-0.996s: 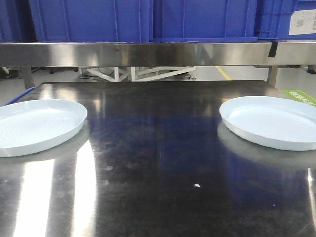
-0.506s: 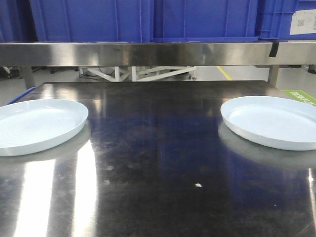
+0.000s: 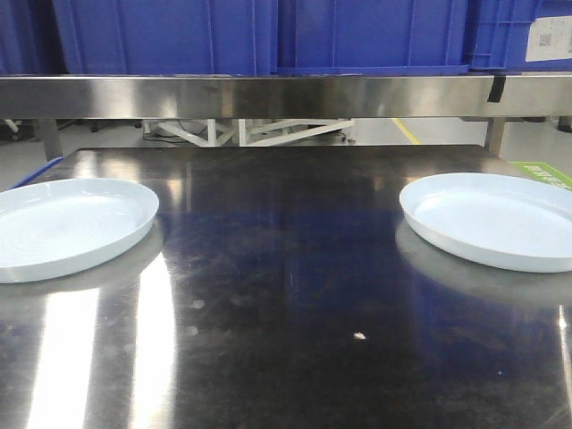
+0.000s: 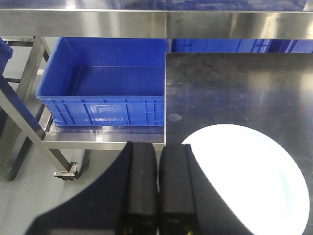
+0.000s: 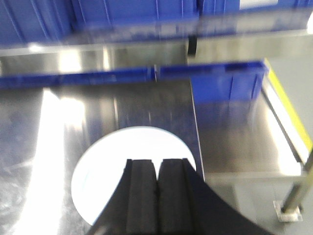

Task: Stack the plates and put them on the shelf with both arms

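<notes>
Dark, glossy stainless-steel tabletop (image 3: pixel 286 277) fills the front view, streaked with glare. On it lie the two large round shallow plates, pale blue-white with low upturned rims. The left plate (image 3: pixel 67 228) sits flat at the table's left edge and the right plate (image 3: pixel 496 219) flat at the right edge. They are well apart, with bare steel between them, and both are cut off by the sides of the picture. A small pale speck (image 3: pixel 358 336) lies on the table nearer the front.

The left wrist view looks down on the left plate (image 4: pixel 249 181). The black left gripper (image 4: pixel 157 149) hangs over the table's left edge beside the plate's rim. Its two fingers are drawn together with only a thin seam between them and nothing held. It does not touch the rim.

In the blurred right wrist view the black right gripper (image 5: pixel 156 169) is above the near part of the right plate (image 5: pixel 122 147), its fingers pressed together and empty.

Behind the plates a brushed stainless-steel shelf edge (image 3: pixel 286 96) runs across, a short strip of black tape (image 3: pixel 496 87) on it. Blue plastic crates (image 3: pixel 161 36) stand on that shelf. Beside the table's left edge an open blue plastic crate (image 4: pixel 107 83) rests on a low steel rack (image 4: pixel 98 137).
</notes>
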`<action>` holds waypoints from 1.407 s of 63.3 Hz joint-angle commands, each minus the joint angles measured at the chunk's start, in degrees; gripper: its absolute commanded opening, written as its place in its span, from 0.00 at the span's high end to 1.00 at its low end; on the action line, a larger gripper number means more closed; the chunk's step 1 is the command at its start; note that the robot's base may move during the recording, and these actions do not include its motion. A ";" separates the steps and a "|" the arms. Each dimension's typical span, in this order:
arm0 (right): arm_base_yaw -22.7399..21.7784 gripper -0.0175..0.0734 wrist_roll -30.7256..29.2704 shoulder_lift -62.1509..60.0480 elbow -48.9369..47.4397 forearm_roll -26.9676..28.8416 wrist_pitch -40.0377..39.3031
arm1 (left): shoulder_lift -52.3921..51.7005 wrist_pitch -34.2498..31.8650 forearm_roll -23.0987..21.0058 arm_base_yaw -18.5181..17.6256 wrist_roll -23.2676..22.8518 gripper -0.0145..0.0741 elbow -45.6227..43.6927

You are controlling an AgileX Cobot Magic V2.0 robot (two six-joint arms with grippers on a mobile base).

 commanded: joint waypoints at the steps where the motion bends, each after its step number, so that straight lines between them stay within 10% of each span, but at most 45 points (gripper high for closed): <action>1: -0.20 0.75 -0.37 7.43 -4.92 -1.00 -3.52 | -0.52 -4.68 -0.32 -0.23 0.03 0.72 -2.27; 38: -0.20 0.75 -0.37 15.71 -7.98 6.58 -11.68 | -0.52 -1.02 -0.42 -0.23 0.03 0.72 -2.27; 55: -0.20 0.12 -0.37 19.14 -7.98 6.24 -3.25 | -0.41 0.17 -0.76 -0.23 0.03 0.71 -2.27; 72: -0.20 0.16 -0.37 19.58 -7.98 6.24 -2.10 | 0.26 1.64 -3.23 -0.23 0.03 0.19 -2.27; 89: -0.20 0.16 -0.37 19.58 -7.98 6.24 -2.10 | 8.09 3.61 -7.70 -0.23 0.03 0.23 -2.27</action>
